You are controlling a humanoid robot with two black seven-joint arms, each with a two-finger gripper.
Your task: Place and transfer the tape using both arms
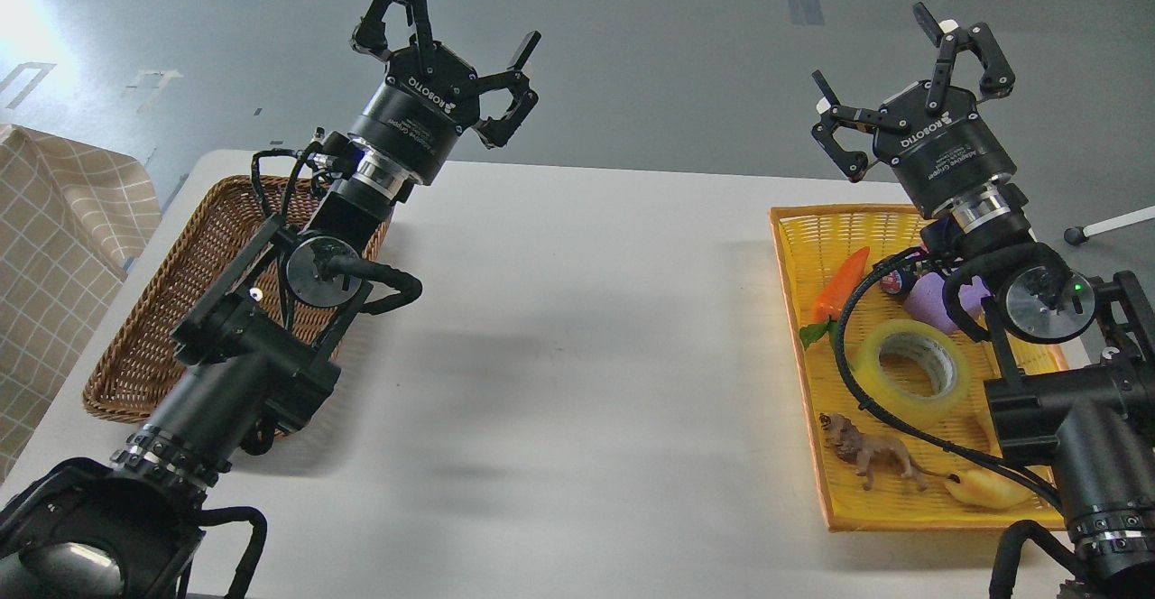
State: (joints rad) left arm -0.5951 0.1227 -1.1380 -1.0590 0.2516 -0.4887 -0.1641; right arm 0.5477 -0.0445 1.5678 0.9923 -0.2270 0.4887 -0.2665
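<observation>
The tape [913, 372], a translucent yellow roll with a grey-white core, lies flat in the yellow tray [808, 220] at the right, partly crossed by my right arm's cable. My right gripper [902, 58] is open and empty, raised high above the tray's far end. My left gripper [451, 17] is open and empty, raised above the far end of the brown wicker basket [153, 328]. Both grippers are well apart from the tape.
The yellow tray also holds a toy carrot [841, 285], a purple object [938, 303], a toy lion [871, 456] and a yellow toy [985, 489] pear. The wicker basket sits at the table's left. White table [577, 337] lies between. A checked cloth [54, 247] is far left.
</observation>
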